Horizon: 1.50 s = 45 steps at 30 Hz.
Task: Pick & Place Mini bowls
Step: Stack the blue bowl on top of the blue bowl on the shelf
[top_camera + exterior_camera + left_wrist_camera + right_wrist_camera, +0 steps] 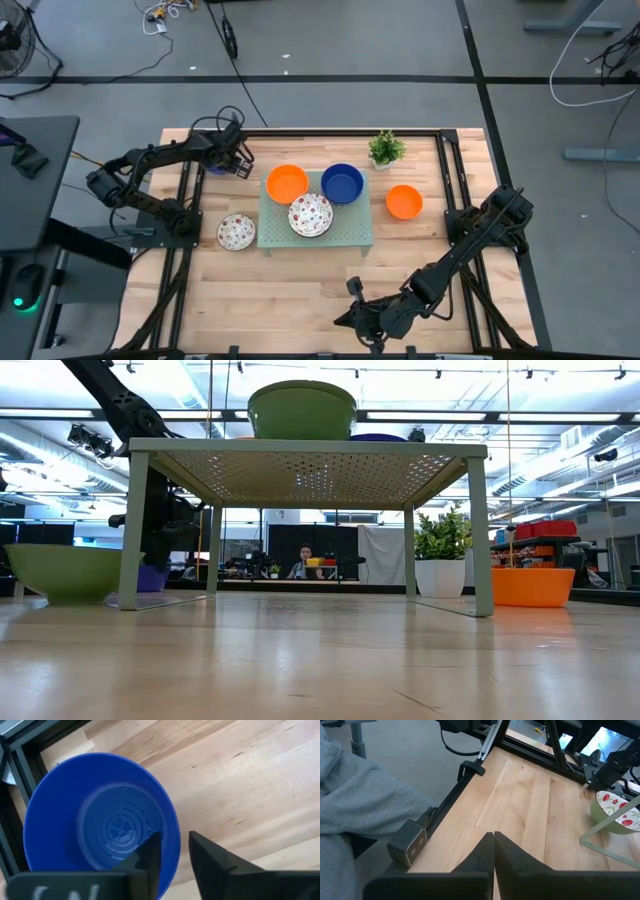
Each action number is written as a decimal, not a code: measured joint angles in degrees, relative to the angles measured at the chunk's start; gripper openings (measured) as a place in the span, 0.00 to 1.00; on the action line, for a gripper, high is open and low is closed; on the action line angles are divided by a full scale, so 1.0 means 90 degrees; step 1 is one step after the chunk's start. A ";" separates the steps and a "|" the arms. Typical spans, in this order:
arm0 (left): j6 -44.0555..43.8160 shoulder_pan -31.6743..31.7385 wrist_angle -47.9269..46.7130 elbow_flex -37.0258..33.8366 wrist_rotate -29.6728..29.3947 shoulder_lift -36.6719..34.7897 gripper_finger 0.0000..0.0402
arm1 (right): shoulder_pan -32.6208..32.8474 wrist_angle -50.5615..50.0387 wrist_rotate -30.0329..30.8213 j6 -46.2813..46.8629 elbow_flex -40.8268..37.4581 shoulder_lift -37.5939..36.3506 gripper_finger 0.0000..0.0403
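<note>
Now we see the tray (345, 235) at mid-table holding three bowls, while our left gripper (174, 852) at ten o'clock straddles the rim of a blue bowl (70, 810), jaws narrowed around it but whether pinching we cannot tell. We judge this the grasp step: next, clamp, lift and carry to the tray. Our right gripper (493, 840) waits at six o'clock, jaws pressed together.

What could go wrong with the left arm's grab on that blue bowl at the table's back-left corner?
1. The left gripper straddles only the thin rim of the blue bowl, one finger inside, one outside. A rim pinch like that may let the bowl tilt or slip when lifted.
2. The bowl sits right by the table's dark frame rail; a tipped bowl could knock against it.
3. The tray already carries three bowls, so a place there may bump one.

The right gripper waits shut at the front edge.
</note>
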 joint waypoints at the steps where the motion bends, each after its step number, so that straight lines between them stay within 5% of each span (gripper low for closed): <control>1: 0.0000 0.0020 0.0007 0.0000 0.0000 0.0000 0.23 | 0.0000 0.0000 0.0000 0.0000 0.0000 0.0000 0.02; 9: 0.0260 0.0055 0.0096 0.0000 -0.0004 0.0000 0.03 | -0.0001 0.0000 0.0000 0.0000 0.0000 0.0000 0.02; 19: 0.0532 -0.0163 -0.0321 0.0014 0.0006 -0.0128 0.01 | 0.0000 -0.0030 0.0000 0.0000 0.0000 0.0000 0.02; 28: 0.0529 -0.0643 -0.1290 0.0354 -0.0066 -0.1144 0.01 | -0.0002 -0.0034 0.0000 0.0000 0.0000 0.0000 0.02; 36: 0.0506 -0.1450 -0.2581 0.1595 -0.0074 -0.1998 0.00 | 0.0046 -0.0108 0.0000 0.0055 0.0000 -0.0012 0.02; 45: 0.0359 -0.3480 -0.2853 0.3647 0.0038 -0.1751 0.00 | 0.0492 -0.1126 0.0180 0.1418 0.0000 -0.0747 0.01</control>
